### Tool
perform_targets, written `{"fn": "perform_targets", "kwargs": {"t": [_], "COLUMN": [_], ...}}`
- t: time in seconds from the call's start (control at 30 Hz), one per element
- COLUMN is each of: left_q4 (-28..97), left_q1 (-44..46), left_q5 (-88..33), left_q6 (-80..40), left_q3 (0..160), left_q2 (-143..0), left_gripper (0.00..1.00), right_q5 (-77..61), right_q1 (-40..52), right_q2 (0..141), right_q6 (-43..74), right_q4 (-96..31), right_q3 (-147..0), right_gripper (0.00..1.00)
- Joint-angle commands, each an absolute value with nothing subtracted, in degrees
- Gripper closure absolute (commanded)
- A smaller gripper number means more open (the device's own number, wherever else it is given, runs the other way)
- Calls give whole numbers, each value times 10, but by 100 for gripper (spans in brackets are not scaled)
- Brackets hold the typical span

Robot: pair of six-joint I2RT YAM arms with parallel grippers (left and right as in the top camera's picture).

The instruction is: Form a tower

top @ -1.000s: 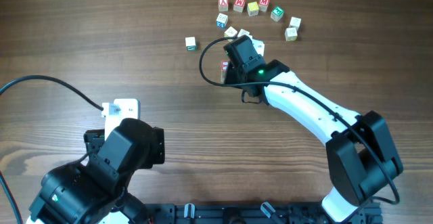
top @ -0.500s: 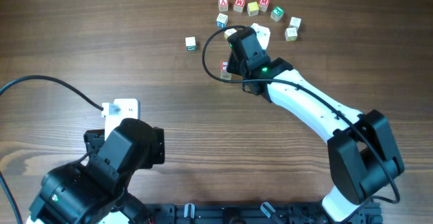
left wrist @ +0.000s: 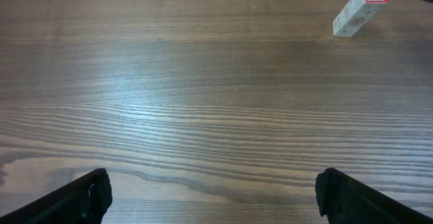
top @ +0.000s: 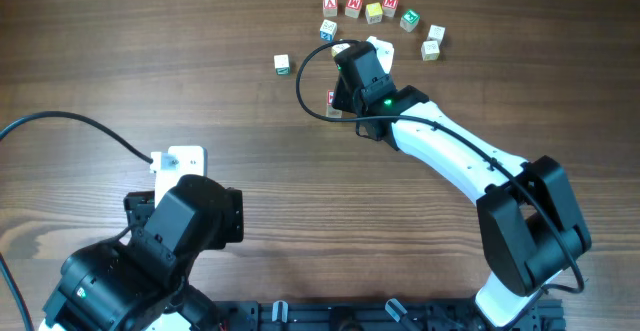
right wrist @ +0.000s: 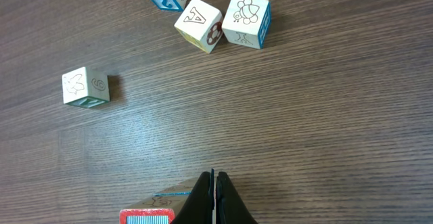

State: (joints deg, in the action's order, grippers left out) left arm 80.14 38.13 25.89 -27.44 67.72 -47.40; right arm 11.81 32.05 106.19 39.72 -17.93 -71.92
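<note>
Since one second ago the right arm (top: 450,161) has shifted its wrist a little toward the far side of the table (top: 150,31). In the last half second it hardly moved.

The tower (top: 332,98) stands in the far half of the table, about midway between the left and right sides. The right gripper (right wrist: 212,180) is closed, its two fingers pressed together with nothing between them. It hangs just beside the tower, and it cannot be told if it touches it.

The left gripper (left wrist: 213,183) is spread wide and holds nothing. It is toward the near-left corner, well apart from the tower, and a wide stretch of wood lies open between them. Left of the tower a single cube (top: 282,64) lies apart from it. The loose cubes (top: 374,11) are gathered on the far side. A black cable (top: 303,89) of the right arm curves past the tower's left side.

From overhead the red-marked top face and a pale side face of the tower show, and the wrist covers part of it. In the right wrist view the lower border cuts the tower, so only a red strip and a bit of blue are seen. In the left wrist view it sits at the upper right, and its seams are too faint to count the cubes. Only the near edge of the table is in view.
</note>
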Motion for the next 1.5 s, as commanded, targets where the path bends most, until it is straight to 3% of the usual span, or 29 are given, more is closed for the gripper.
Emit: {"fn": "perform_targets", "kwargs": {"t": [0.0, 1.47], "left_q4": [800, 800], "left_q1": [380, 380], "left_q5": [260, 260], "left_q6": [-270, -270], "left_q3": [678, 678], "left_q2": [-473, -473], "left_gripper": [0, 0], "right_q5": [110, 76], "right_q1": [318, 319], "right_q2": [1082, 1083], "right_q6": [390, 359], "right_q4": [-178, -163], "right_q3": [-720, -720], "right_gripper": [96, 96]}}
